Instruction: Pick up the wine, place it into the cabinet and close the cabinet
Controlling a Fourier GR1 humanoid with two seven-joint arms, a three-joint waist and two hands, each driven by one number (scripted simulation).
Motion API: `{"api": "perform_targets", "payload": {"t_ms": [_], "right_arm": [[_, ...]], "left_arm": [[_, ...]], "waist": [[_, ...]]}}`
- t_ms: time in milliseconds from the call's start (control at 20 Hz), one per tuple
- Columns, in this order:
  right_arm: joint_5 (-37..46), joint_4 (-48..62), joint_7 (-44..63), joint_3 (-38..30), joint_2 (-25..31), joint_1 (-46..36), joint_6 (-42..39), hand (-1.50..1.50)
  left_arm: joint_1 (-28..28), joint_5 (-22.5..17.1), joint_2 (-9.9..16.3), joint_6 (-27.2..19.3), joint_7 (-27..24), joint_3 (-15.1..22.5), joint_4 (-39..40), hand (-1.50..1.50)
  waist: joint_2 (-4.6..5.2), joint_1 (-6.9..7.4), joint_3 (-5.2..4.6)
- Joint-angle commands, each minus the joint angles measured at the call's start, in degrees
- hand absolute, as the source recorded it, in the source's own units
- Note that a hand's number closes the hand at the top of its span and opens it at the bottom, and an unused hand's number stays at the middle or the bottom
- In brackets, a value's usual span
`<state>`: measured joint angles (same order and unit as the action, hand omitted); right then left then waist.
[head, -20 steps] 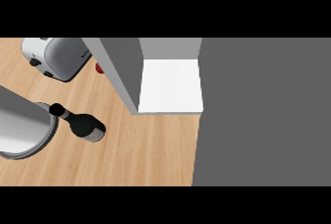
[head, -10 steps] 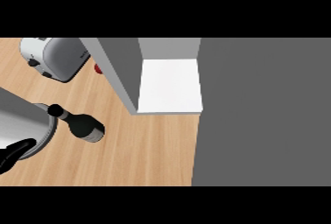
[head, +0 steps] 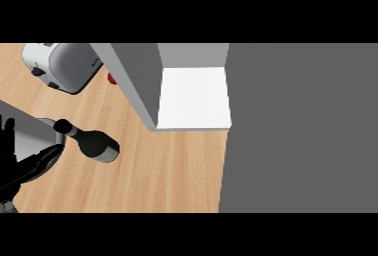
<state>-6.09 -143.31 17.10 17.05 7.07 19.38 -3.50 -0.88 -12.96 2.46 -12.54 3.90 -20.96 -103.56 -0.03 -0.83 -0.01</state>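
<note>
The wine bottle [head: 94, 143] is dark and stands on the wooden counter, its neck pointing up-left. My left hand [head: 18, 169] comes in at the lower left edge, open, with straight fingers pointing up. Its thumb reaches toward the bottle's neck and stops just short of the bottle. The cabinet [head: 193, 98] stands open to the right of the bottle, showing a white shelf. Its grey door [head: 130, 80] is swung out toward the counter. My right hand does not show.
A silver toaster [head: 62, 65] sits at the upper left, with a small red thing [head: 112, 79] beside the door. A grey round vessel [head: 34, 133] lies at the left edge behind my hand. A large grey cabinet face [head: 303, 130] fills the right side.
My left hand has risen into view from the lower left corner and now covers part of the grey vessel, closer to the bottle. The bottle and cabinet have not moved.
</note>
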Motion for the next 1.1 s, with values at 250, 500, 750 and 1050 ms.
{"api": "perform_targets", "payload": {"t_ms": [250,500,750,1050], "right_arm": [[-6.9,-5.9,0.0,-2.1,0.3,4.1,-3.0,-1.50],[-9.0,-6.5,2.8,-4.5,0.3,1.8,-3.6,-1.50],[-7.0,-4.0,-0.6,-3.3,-1.3,3.1,-4.7,-1.50],[-7.4,-6.3,-0.5,-3.5,-1.1,6.1,-6.0,-1.50]], "left_arm": [[1.0,-1.3,0.5,4.8,-12.0,-2.8,17.9,-1.50],[0.3,-2.2,-0.1,7.9,-15.6,-2.3,23.1,-1.50],[4.9,-5.6,2.7,13.9,-21.0,-4.7,35.8,-1.50],[7.8,-7.1,4.1,20.3,-27.4,-5.1,46.9,-1.50]], "waist": [[0.00,0.18,0.00],[0.02,0.52,-0.01],[0.06,0.21,-0.03],[0.04,0.00,-0.03]]}}
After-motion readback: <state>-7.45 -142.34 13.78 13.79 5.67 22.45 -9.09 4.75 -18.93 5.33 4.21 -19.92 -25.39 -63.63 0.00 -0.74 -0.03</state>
